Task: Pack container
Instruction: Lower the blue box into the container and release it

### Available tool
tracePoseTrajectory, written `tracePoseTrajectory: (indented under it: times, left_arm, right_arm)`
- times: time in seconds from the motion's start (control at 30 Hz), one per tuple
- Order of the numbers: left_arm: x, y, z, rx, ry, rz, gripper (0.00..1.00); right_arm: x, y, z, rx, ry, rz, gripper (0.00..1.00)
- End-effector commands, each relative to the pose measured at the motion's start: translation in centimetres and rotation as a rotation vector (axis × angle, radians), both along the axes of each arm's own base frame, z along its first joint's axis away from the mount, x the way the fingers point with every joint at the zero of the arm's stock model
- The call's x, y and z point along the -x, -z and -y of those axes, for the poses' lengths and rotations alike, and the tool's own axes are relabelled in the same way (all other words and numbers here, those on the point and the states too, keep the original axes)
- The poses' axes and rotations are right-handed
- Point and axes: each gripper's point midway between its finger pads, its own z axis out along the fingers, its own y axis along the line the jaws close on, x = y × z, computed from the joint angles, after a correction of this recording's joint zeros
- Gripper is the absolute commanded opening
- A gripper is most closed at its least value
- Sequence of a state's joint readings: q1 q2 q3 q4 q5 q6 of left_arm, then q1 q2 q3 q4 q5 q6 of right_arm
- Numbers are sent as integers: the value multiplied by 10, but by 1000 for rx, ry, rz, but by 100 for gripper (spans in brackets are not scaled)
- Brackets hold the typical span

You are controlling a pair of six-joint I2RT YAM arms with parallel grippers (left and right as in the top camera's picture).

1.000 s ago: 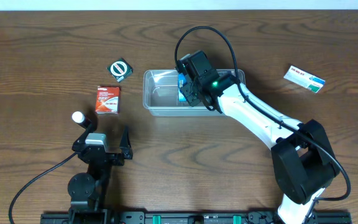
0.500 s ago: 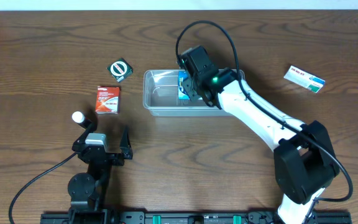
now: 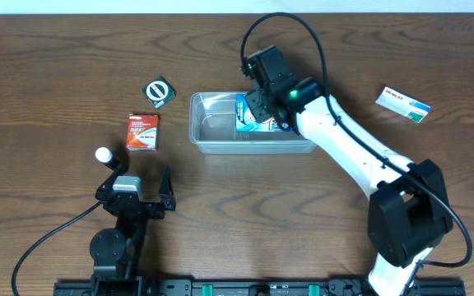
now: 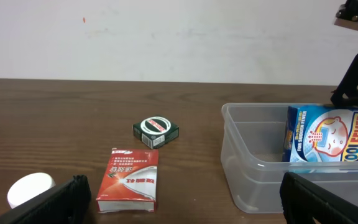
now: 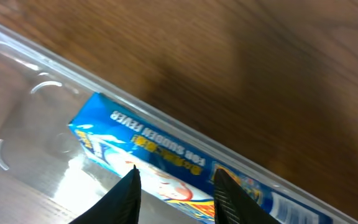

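The container (image 3: pixel 212 144), a clear shallow tub, sits at the table's middle back. Inside it a blue "Cool Fever" box (image 3: pixel 244 116) stands on edge against the far wall, as the left wrist view also shows for the blue box (image 4: pixel 334 137) in the container (image 4: pixel 247 155). My right gripper (image 3: pixel 263 105) hovers just above that box, jaws apart. In the right wrist view the right gripper (image 5: pixel 174 177) has the blue box (image 5: pixel 160 140) showing below its fingers, not pinched. My left gripper (image 3: pixel 138 179) rests open near the front left, holding nothing.
A red box (image 3: pixel 142 131) and a small green packet (image 3: pixel 159 91) lie left of the container. A white round cap (image 3: pixel 103 154) sits by my left gripper (image 4: pixel 185 199). A white and blue packet (image 3: pixel 403 104) lies at the far right.
My right gripper has widened its jaws and moved up and to the right, off the blue box, which stays in the container. The left arm has not moved.
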State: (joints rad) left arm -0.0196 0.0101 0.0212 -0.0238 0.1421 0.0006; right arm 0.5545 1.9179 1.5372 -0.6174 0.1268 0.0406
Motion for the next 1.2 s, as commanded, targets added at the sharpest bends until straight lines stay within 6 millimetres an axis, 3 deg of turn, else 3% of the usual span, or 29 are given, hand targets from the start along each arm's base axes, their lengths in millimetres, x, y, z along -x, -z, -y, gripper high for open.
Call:
tracePoseTrajectory:
  times: [0.0, 0.63, 1.17]
  left_arm:
    - [1, 16, 0, -6, 1, -47, 98]
    - [1, 16, 0, -6, 2, -47, 98]
    - [1, 16, 0, -6, 2, -47, 98]
  right_arm:
    - [-5, -7, 4, -28, 17, 4, 36]
    - [-10, 30, 6, 0, 26, -57, 32]
    - [2, 41, 11, 25, 23, -111, 31]
